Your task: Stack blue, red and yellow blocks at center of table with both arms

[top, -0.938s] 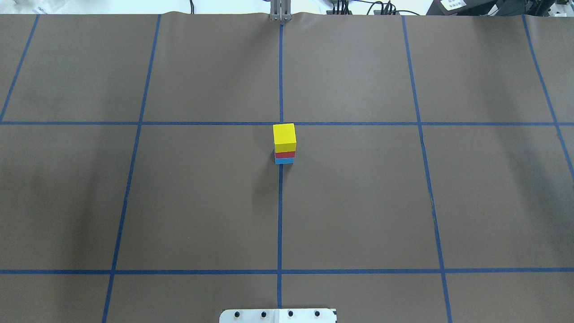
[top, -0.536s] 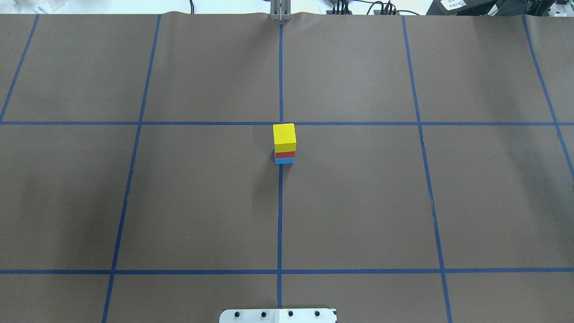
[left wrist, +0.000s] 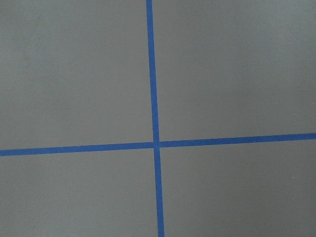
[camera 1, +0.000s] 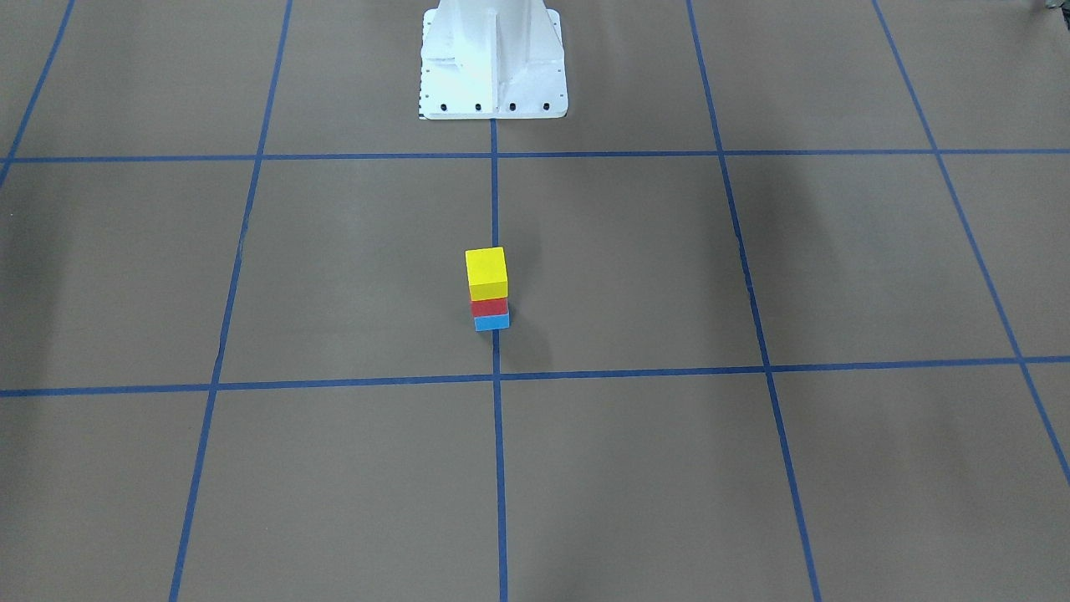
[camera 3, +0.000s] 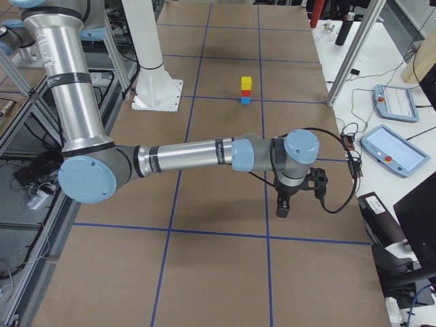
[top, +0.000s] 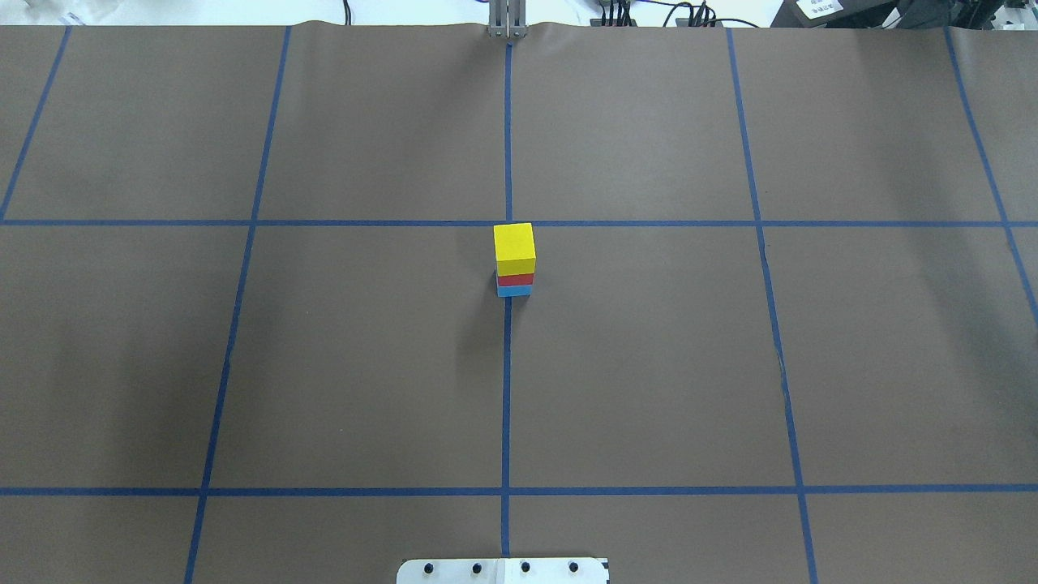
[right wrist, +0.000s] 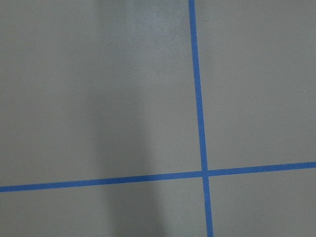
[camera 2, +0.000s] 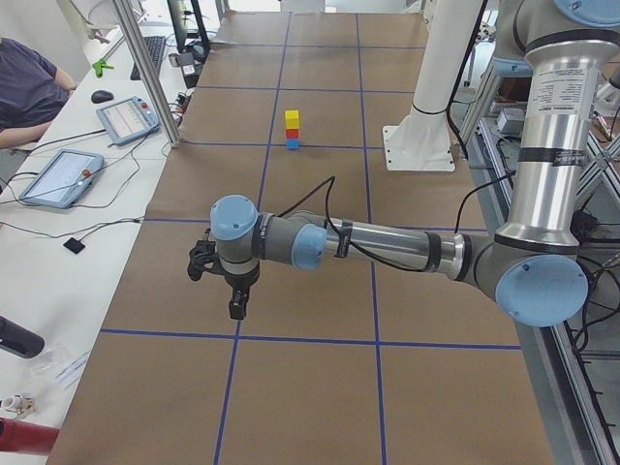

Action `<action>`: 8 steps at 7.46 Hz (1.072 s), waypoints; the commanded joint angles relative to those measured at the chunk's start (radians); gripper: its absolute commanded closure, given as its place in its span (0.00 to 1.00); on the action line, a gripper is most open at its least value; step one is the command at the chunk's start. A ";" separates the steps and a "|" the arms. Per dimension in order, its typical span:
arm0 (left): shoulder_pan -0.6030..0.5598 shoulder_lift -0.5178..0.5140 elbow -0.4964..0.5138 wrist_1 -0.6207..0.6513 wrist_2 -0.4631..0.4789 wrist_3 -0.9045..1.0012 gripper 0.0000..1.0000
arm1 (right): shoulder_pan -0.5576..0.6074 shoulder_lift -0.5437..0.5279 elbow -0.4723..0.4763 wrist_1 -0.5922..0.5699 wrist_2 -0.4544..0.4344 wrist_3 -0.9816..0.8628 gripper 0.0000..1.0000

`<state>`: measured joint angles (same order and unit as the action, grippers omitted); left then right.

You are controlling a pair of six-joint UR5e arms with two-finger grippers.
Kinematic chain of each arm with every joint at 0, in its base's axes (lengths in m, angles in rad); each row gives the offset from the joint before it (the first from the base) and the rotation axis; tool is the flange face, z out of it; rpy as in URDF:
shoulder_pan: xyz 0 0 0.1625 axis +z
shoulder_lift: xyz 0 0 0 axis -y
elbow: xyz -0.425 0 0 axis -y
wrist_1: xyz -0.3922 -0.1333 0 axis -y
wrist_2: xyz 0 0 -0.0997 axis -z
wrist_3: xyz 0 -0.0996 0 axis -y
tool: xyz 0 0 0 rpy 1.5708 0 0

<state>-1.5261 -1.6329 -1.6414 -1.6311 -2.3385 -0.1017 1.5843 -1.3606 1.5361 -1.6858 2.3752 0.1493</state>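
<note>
A yellow block (top: 514, 247) sits on a red block (top: 514, 280), which sits on a blue block (top: 514, 290), forming an upright stack on the centre line of the brown table. The stack also shows in the front-facing view (camera 1: 486, 269). Neither gripper shows in the overhead or front-facing view. My left gripper (camera 2: 235, 308) hangs over the table's left end, far from the stack. My right gripper (camera 3: 281, 210) hangs over the right end. I cannot tell whether either is open or shut. Both wrist views show only bare mat with blue tape lines.
The white robot base (camera 1: 493, 58) stands at the table's near edge behind the stack. A seated operator (camera 2: 29, 92) and control tablets (camera 2: 58, 174) are on a side bench. Another tablet (camera 3: 395, 146) and a metal post (camera 3: 347, 61) stand past the far edge.
</note>
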 commanded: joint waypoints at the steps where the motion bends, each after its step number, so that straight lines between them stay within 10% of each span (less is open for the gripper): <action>1: 0.000 0.011 -0.014 0.001 -0.001 0.000 0.00 | 0.002 -0.098 0.083 -0.002 0.002 -0.001 0.00; 8: 0.001 0.024 -0.005 0.001 -0.001 0.002 0.00 | -0.004 -0.184 0.153 0.003 0.010 -0.001 0.00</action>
<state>-1.5250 -1.6079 -1.6473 -1.6296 -2.3393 -0.0997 1.5827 -1.5451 1.6874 -1.6847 2.3853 0.1488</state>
